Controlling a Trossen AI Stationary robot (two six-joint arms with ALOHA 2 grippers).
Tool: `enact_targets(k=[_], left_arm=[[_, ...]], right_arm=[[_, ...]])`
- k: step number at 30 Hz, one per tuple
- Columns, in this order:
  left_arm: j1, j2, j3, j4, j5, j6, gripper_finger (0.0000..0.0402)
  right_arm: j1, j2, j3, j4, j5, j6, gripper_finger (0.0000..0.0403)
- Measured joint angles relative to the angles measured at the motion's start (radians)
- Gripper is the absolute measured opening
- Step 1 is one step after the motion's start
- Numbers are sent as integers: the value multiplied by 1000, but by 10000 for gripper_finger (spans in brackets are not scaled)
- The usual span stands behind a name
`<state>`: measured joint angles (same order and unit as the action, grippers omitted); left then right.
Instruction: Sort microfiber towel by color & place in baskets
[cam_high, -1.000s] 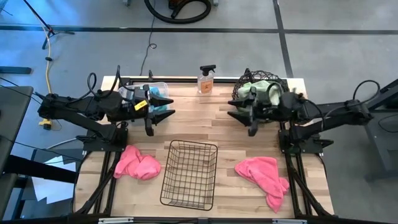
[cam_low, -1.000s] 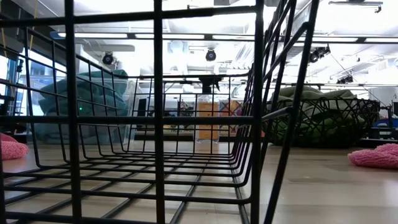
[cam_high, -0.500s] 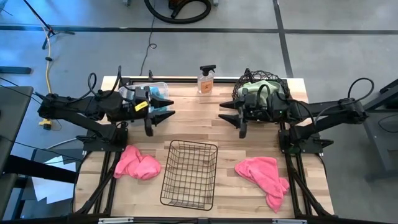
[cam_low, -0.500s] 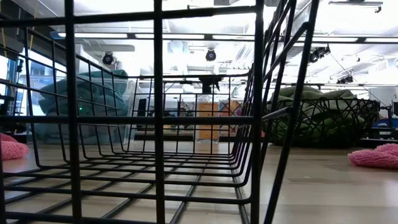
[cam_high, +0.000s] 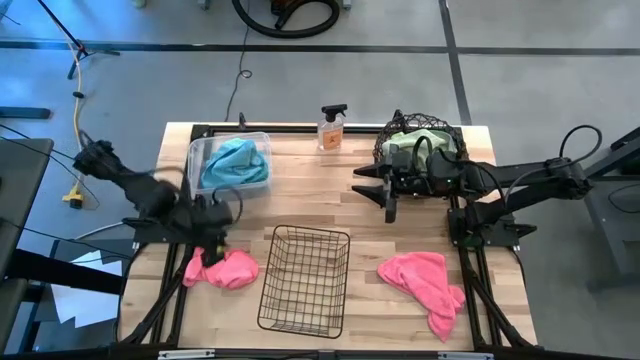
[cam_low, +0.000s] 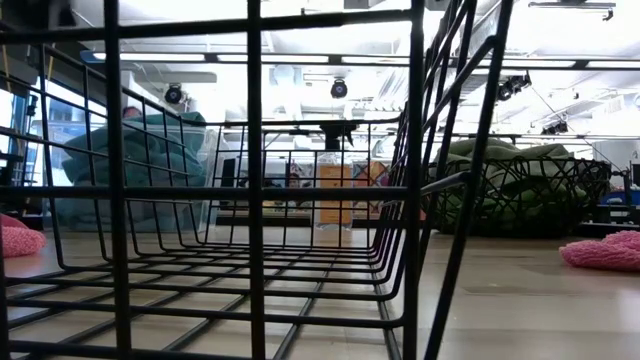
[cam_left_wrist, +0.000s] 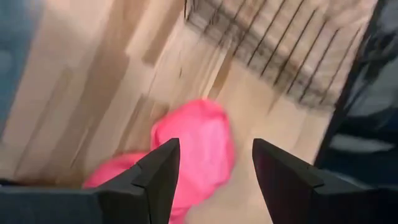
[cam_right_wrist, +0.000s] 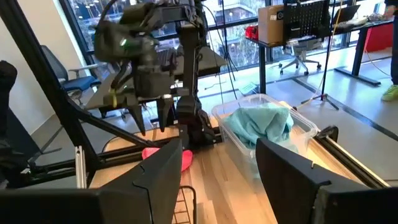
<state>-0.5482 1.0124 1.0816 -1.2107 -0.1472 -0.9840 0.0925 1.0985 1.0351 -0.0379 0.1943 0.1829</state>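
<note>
The table (cam_high: 365, 205) is topped with pale wood planks, smooth and matt. Black wire forms the grid basket (cam_high: 304, 281), dark woven wire the round basket (cam_high: 392, 131), clear glossy plastic the bin (cam_high: 195, 157). Soft, fuzzy cloth makes up the pink towels (cam_high: 425, 282).

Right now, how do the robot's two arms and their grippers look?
Both arms are dark, jointed, with black cables looping along them. The right gripper has two black, flat, tapering fingers; the left gripper has the same kind of fingers. No coloured markings are clear.
</note>
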Motion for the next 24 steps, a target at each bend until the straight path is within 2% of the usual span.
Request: enact_targets(k=[5, 9, 14, 20, 24], left_arm=[[-168, 7, -158, 66, -15, -91, 190], [-243, 8, -289, 109, -4, -225, 191], [-237, 9, -377, 115, 63, -445, 191], [-189, 10, -479, 151, 173, -592, 191], [-184, 25, -514, 248, 179, -675, 191]], right_arm=[[0, 0, 0, -4, 0, 0, 201], [0, 0, 0, -5, 1, 1, 201], [-1, 0, 0, -12, 5, 38, 201], [-1, 2, 0, -27, 45, 49, 201], [-1, 2, 0, -27, 50, 53, 201]])
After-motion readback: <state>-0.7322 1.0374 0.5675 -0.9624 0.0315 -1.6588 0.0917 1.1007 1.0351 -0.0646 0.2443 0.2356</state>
